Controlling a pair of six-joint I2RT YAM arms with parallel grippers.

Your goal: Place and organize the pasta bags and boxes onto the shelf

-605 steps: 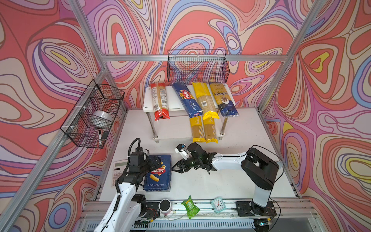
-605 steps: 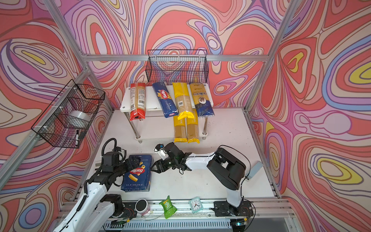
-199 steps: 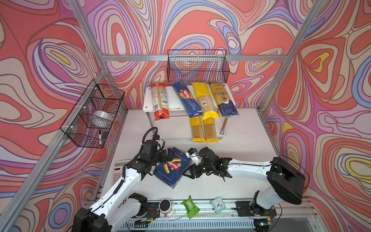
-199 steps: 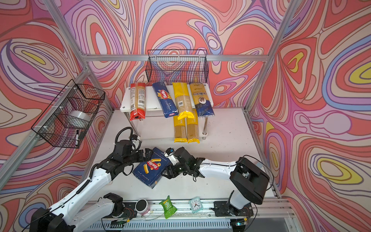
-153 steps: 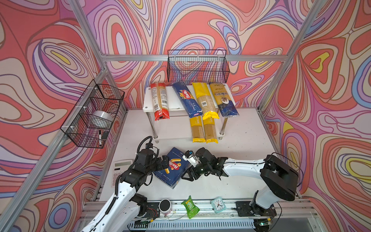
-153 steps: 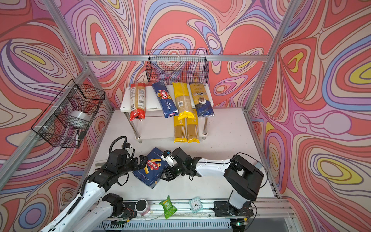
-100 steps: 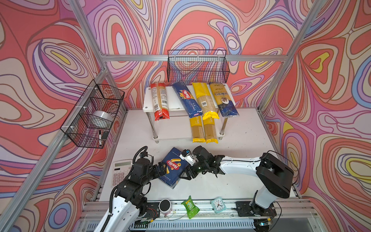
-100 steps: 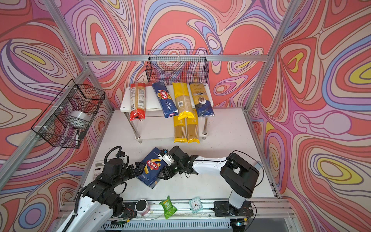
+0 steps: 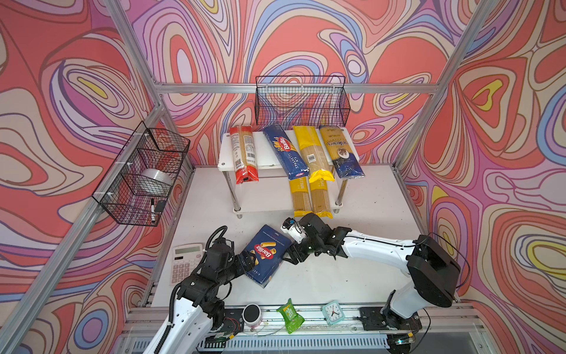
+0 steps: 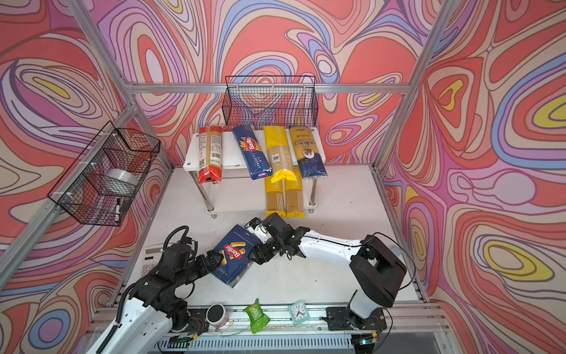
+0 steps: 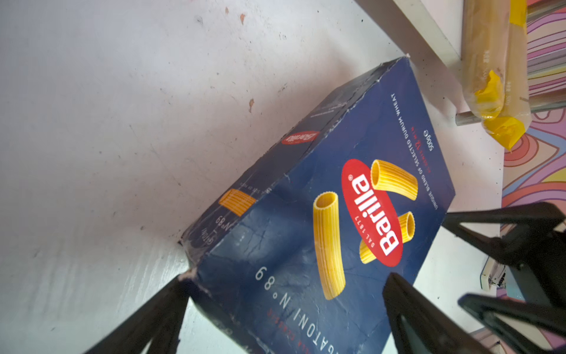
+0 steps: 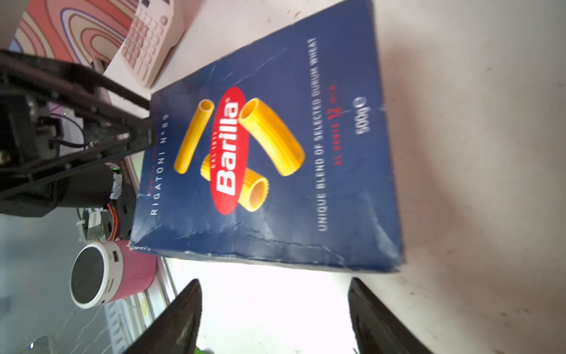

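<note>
The rigatoni box [image 9: 265, 256] has swung from lying square beside the left arm to a diagonal near mid-surface. The left jaws are open at its end, while the right jaws stand spread just off its right edge. The side wire basket [image 9: 122, 211] holds a tape roll [image 9: 154, 179] and a marker [image 9: 152, 210]. The shelf [image 9: 226, 159] carries the spaghetti box [image 9: 284, 151] and five bags [image 9: 312, 153]. The surface [image 9: 367, 199] is white and the walls [image 9: 306, 36] are swirl-patterned.

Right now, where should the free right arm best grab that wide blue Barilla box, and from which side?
Probably the long edge facing it, coming from the right, pinching front and back faces. The rigatoni box is broad but thin, so only its thickness looks narrow enough. The left fingers are open at the Rigatoni end; the right fingers stand open beside that free edge.
</note>
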